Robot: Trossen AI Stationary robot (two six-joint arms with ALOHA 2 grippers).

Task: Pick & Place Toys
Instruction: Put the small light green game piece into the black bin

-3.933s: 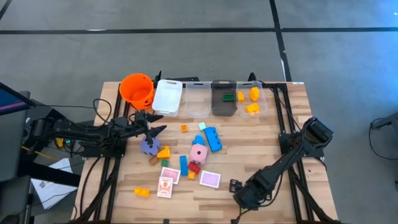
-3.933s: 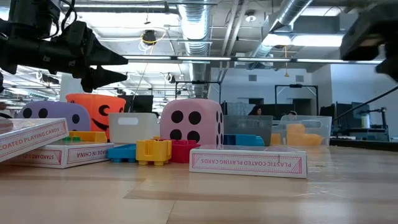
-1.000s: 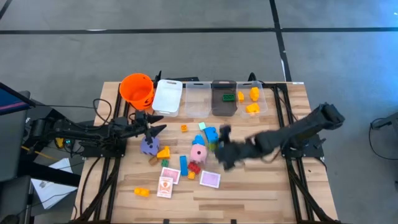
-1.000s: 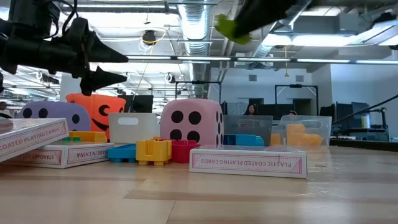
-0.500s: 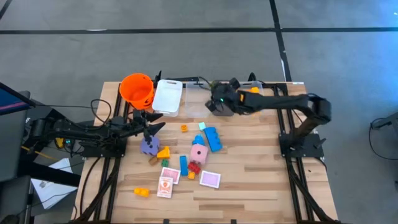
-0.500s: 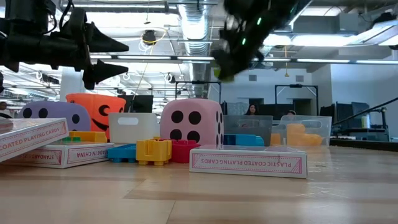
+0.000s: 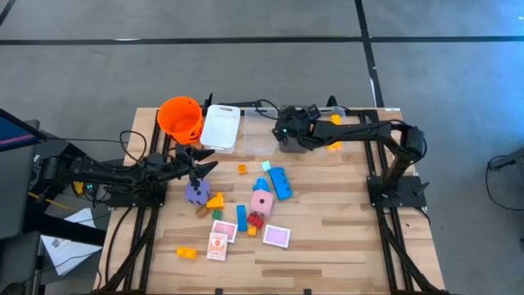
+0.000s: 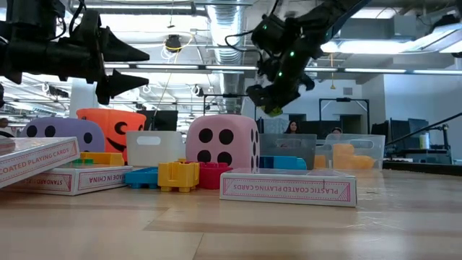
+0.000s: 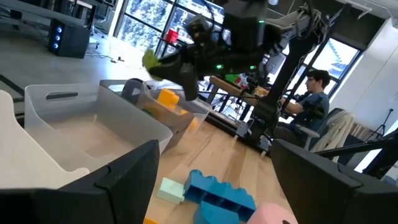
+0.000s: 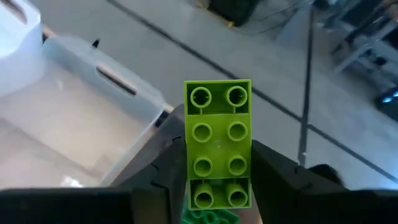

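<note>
My right gripper (image 7: 282, 131) is shut on a lime-green brick (image 10: 219, 143) and hangs over the bins at the table's far edge, above the dark bin (image 7: 296, 143); the brick also shows in the low view (image 8: 274, 110) and the left wrist view (image 9: 151, 59). Left of the table's middle, my left gripper (image 7: 205, 161) stands open, level, just above the purple die (image 7: 196, 192). The other toys lie mid-table: a pink die (image 7: 261, 201), a blue brick (image 7: 280, 182), smaller bricks and card packs (image 7: 277, 237). My right gripper pinches the green brick by its two long sides (image 10: 189, 180), at the end nearer the wrist, between its two fingers. The fingers come from the table's right, slanting down, and lie along the brick. The brick sticks out past the fingertips, studs toward the wrist camera, clear of the bins.
Along the far edge stand an orange bucket (image 7: 180, 117), a white bin (image 7: 220, 127), a clear bin (image 7: 259, 131), the dark bin holding a green brick, and a clear bin (image 7: 334, 131) with yellow and orange bricks. People sit in the room beyond.
My right gripper has swung from the table's middle toward the far edge, carrying the green brick, and has rolled at the wrist. It now hangs over the bins. The brick has stayed between the fingers, clear of everything.
</note>
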